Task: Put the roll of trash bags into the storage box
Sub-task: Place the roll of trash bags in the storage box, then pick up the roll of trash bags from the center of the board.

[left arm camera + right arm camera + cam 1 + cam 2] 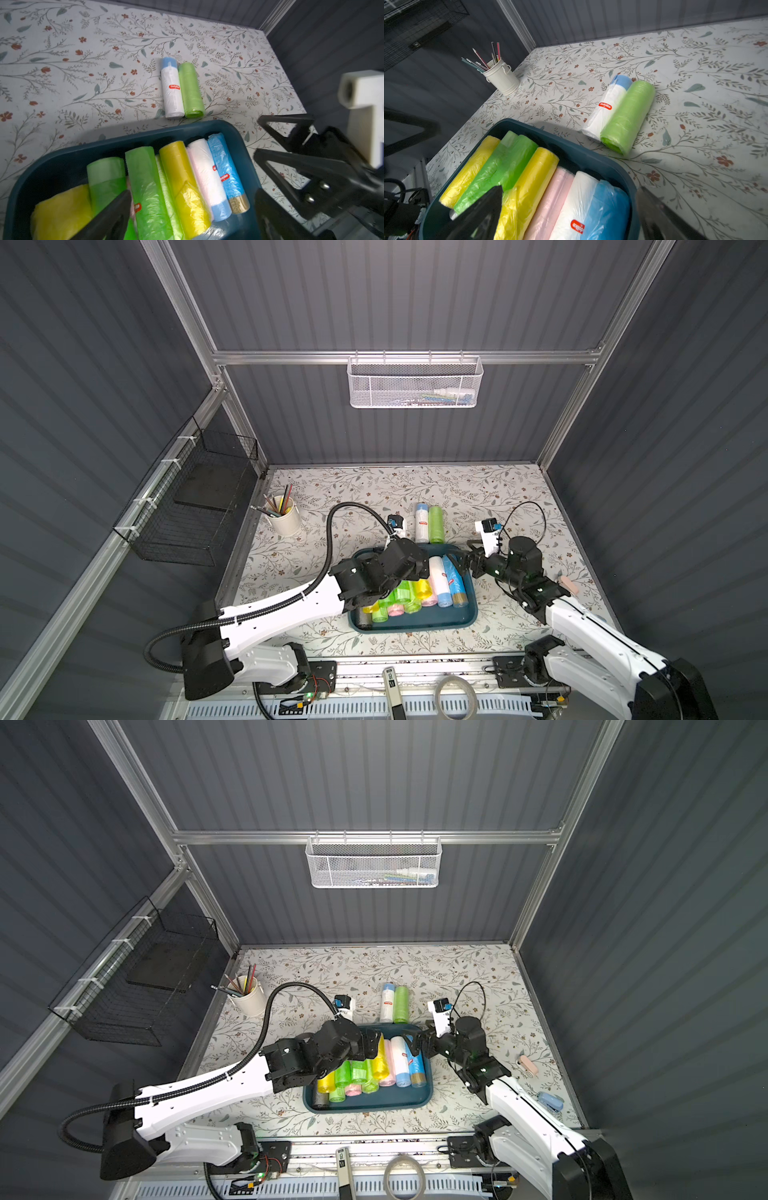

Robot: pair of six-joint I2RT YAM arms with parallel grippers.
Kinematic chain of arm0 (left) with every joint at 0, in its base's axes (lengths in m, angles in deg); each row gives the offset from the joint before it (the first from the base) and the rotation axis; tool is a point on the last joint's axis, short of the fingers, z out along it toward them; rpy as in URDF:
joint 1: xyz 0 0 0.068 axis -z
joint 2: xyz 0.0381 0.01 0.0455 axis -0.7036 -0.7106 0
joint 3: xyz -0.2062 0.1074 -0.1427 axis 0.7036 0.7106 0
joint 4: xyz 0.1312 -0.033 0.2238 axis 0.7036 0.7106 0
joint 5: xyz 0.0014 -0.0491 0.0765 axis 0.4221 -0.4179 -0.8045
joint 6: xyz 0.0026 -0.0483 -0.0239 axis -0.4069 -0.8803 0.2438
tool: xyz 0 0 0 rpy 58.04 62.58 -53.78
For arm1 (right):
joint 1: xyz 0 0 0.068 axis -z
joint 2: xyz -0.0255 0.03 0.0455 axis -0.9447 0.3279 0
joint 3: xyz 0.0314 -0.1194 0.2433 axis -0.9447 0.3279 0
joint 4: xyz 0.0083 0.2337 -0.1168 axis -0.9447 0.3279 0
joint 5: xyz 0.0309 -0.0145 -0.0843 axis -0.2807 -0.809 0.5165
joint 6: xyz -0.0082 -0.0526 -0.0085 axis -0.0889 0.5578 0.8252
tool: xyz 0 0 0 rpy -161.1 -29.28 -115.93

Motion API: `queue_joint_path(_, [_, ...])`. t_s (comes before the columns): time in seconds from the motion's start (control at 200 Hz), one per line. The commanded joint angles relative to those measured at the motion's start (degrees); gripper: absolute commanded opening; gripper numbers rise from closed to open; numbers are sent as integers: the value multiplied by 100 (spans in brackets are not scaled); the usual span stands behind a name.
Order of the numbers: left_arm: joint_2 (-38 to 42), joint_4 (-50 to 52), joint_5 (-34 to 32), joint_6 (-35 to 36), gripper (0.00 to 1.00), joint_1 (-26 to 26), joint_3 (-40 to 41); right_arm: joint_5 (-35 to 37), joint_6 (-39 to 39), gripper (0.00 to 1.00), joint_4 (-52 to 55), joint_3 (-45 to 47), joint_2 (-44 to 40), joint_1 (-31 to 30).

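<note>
Left wrist view: storage box [248,164] packed w/ trash-bag rolls [178,166] in yellow, green, pink, white, blue. L gripper [192,192] spread wide over them, gripping nothing. R gripper [570,187] also wide, empty, at box's right rim. On desk [83,62], just past box's far rim: white roll [172,91] & green roll [191,89], touching.

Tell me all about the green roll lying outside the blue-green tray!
The light green roll of thin plastic trash bags is a tightly wound cylinder. It lies flat on the flowered tabletop, just beyond the dark teal plastic tray, side by side against a white roll with a blue end. Nothing else touches it.
</note>
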Motion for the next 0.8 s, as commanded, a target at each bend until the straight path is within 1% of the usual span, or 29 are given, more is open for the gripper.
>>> queue_joint_path(0.0, [34, -39, 214, 1431, 100, -282, -420, 461, -98, 97, 1035, -963, 566, 16])
queue_joint_path(0.045, [-11, -150, 731, 1658, 100, -565, -437, 545, -97, 94, 1423, -1379, 1011, 14])
queue_joint_path(0.1, [-108, -237, 1468, 1683, 100, -1066, -460, 681, -97, 91, 1813, -1839, 1465, 2])
queue_joint_path(0.15, [-213, -366, 2062, 1778, 100, -1432, -468, 855, -84, 85, 2128, -2260, 1881, 1])
queue_joint_path(0.215, [-381, -464, 2484, 2030, 100, -1749, -550, 1063, -33, 81, 2535, -2722, 2405, -1])
queue_joint_path(0.285, [-657, -294, 2869, 2333, 100, -1982, -818, 1304, 4, 78, 2751, -3115, 2897, 2])
queue_joint_path(0.36, [-903, -193, 3171, 2761, 100, -2090, -1028, 1477, 27, 76, 2853, -3433, 3312, 1])
queue_joint_path(0.435, [-1040, -306, 3365, 3203, 100, -2138, -1067, 1429, 132, 75, 2868, -3709, 3684, -1])
queue_joint_path(0.54, [-1095, -856, 3355, 3703, 100, -2177, -738, 1355, 269, 73, 3038, -4163, 4226, 1])
queue_joint_path(0.585, [-1108, -1144, 3424, 3509, 100, -2280, -564, 1334, 289, 73, 3082, -4312, 4407, 8])
queue_joint_path(0.635, [-1157, -1433, 3909, 3320, 100, -2395, -457, 1270, 298, 72, 3066, -4437, 4542, 19])
queue_joint_path(0.66, [-1183, -1512, 4025, 3289, 100, -2415, -419, 1230, 298, 73, 3033, -4461, 4599, 17])
queue_joint_path(0.715, [-1261, -1369, 4058, 3254, 100, -2417, -481, 1184, 277, 73, 2969, -4514, 4693, 24])
queue_joint_path(0.795, [-1353, -901, 3978, 3278, 100, -2417, -701, 1183, 295, 73, 3046, -4678, 4880, 31])
